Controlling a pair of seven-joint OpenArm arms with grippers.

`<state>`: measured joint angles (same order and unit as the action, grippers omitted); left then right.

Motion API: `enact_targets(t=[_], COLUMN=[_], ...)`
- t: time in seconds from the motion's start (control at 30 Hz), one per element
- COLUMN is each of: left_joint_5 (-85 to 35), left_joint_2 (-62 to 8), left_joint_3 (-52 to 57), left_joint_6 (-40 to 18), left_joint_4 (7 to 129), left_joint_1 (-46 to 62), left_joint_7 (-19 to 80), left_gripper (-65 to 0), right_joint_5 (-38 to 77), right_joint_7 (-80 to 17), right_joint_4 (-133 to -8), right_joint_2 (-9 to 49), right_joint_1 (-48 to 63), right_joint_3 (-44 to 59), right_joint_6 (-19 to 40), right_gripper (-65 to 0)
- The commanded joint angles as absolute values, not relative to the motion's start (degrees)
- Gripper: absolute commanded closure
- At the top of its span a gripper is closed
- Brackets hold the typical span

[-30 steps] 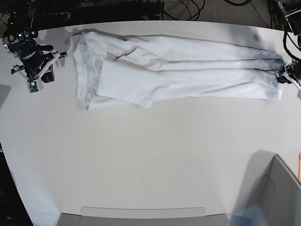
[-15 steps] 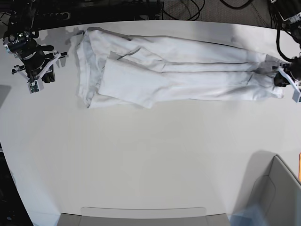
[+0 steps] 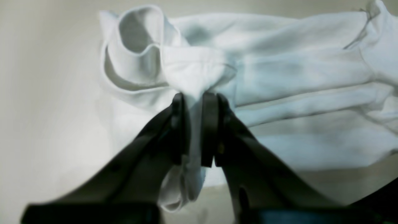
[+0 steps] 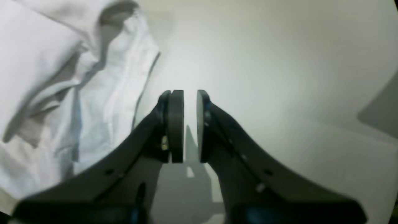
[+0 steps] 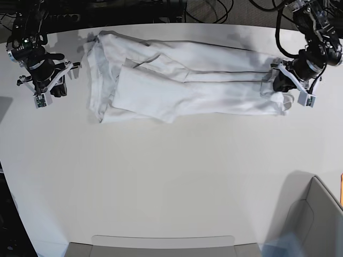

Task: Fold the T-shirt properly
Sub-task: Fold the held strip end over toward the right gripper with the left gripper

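The white T-shirt [image 5: 187, 88] lies as a long narrow strip across the far part of the table, collar end to the left. My left gripper [image 5: 280, 81] is at its right end, shut on a pinched-up bunch of the fabric. In the left wrist view the cloth [image 3: 279, 77] rises between the black fingers of this gripper [image 3: 194, 96] and hangs below them. My right gripper [image 5: 51, 80] hovers over bare table just left of the shirt's collar end. Its pads stand a narrow gap apart [image 4: 189, 93] with nothing between them, and the shirt [image 4: 62, 77] lies to its right.
The pale grey table [image 5: 161, 176] stretches toward the front. A grey bin [image 5: 316, 219] stands at the front right corner and a low tray edge [image 5: 163, 243] runs along the front. Black cables and gear [image 5: 134, 10] sit behind the far edge.
My left gripper has travelled left and slightly back from the table's right edge, carrying the shirt's end with it and shortening the strip. The right gripper has barely shifted.
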<state>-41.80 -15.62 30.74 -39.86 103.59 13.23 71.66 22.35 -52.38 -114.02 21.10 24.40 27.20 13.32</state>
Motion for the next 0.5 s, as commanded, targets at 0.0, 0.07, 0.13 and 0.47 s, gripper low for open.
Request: enact_targets(t=[0.0,0.07,0.13,0.47], left_joint_5=[-43.6,-43.6,-43.6,-34.8], left_joint_2=[-15.0,-13.4,-11.7,-6.7], left_joint_3=[29.4,28.3,27.8,20.6], left_joint_6=[-40.0,-40.0,-40.0,-40.0], left_joint_4=[105.1,105.2,105.2,108.6], left_joint_1=[12.7,12.7,12.7,12.4], left_joint_7=[69.5,68.5,68.0,68.0], left_gripper=[0.0,0.0,0.0,0.0], right_joint_5=[23.0,23.0,23.0,23.0], right_joint_7=[-51.2,-51.2,-51.2,-51.2], right_joint_4=[-114.9,-114.9,-114.9,-114.9], right_joint_2=[21.8,21.9,21.9,21.8], right_joint_1=[24.1,24.2,24.3,24.6], right_joint_3=[26.3,25.3,25.0,25.0], right_joint_6=[13.2,13.2,13.2,13.2], right_gripper=[-8.3,-8.3,-8.3,-8.3])
